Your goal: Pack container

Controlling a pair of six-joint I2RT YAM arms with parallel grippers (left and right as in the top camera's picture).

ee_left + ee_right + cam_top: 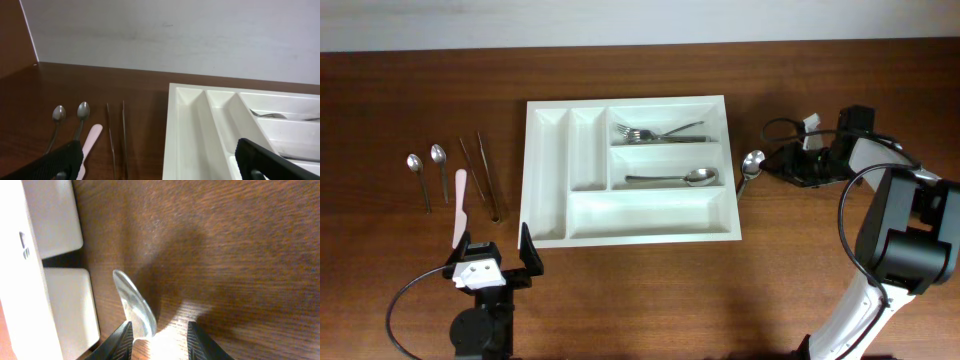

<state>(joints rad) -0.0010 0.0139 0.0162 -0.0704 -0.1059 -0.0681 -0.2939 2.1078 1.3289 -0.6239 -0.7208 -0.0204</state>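
Right gripper [160, 332] seems poised next to spoon [134, 307], just beside container [15, 290] for loading; left gripper [493, 248] gapes, idle

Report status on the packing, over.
Left gripper open, empty, near large white plastic cutlery tray. Right gripper partly closed at silver metal spoon beside tray's right edge; grip unconfirmed. Tray holds metal forks, one packed spoon. Nothing blocking.
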